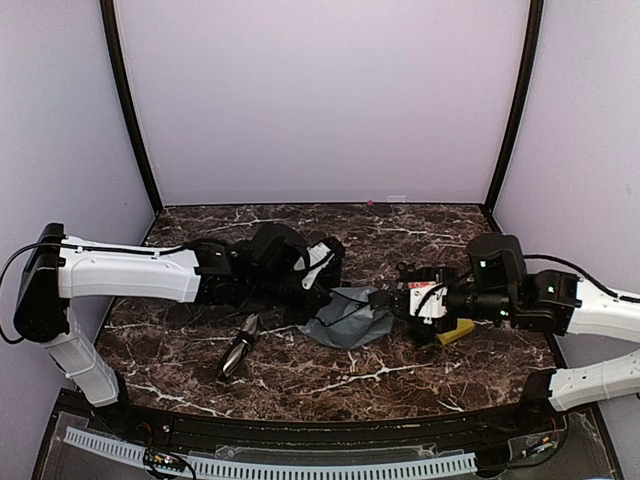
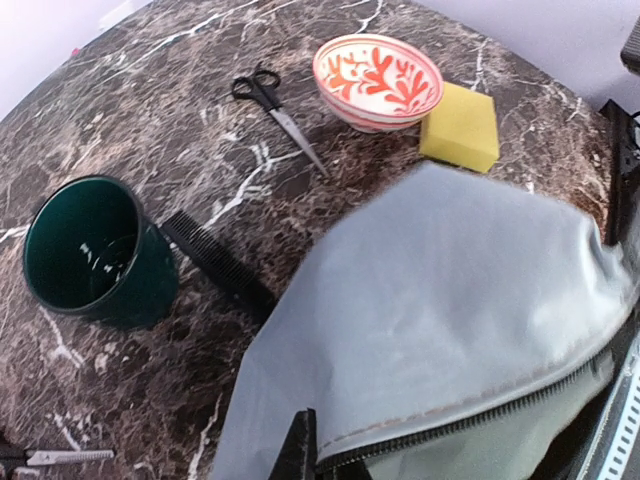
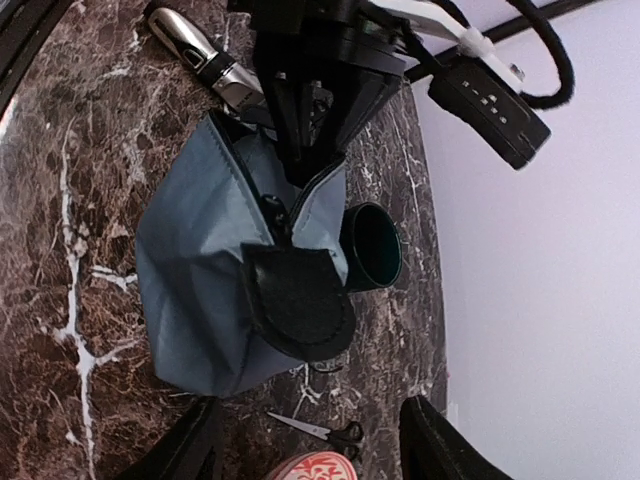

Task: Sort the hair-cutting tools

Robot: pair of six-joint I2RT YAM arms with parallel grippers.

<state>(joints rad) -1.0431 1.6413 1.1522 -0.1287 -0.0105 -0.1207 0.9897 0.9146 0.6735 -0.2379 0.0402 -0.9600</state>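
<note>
Top external: I saw left arm [image 1: 130, 275] stretched low to centre, left gripper [image 3: 305, 165] clenched on grey zippered fabric pouch [image 1: 350, 318] rim. Right gripper [image 1: 388, 300] spread, empty, beside pouch. Tapered silver-and-black clipper [image 1: 237, 348] lay front-left.

A grey zip pouch [image 2: 440, 290] sits on the dark marble table [image 2: 150, 120]. A dark green cup [image 2: 85, 250] stands beside it, perhaps touching; a yellow sponge [image 2: 460, 127] and a red-and-white bowl [image 2: 378, 80] lie near it.

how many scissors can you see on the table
2. One pair of scissors lies left of the red-and-white bowl. The second pair shows only partly at the left wrist view's bottom-left edge, below the green cup. The grey pouch may hide more.
</note>
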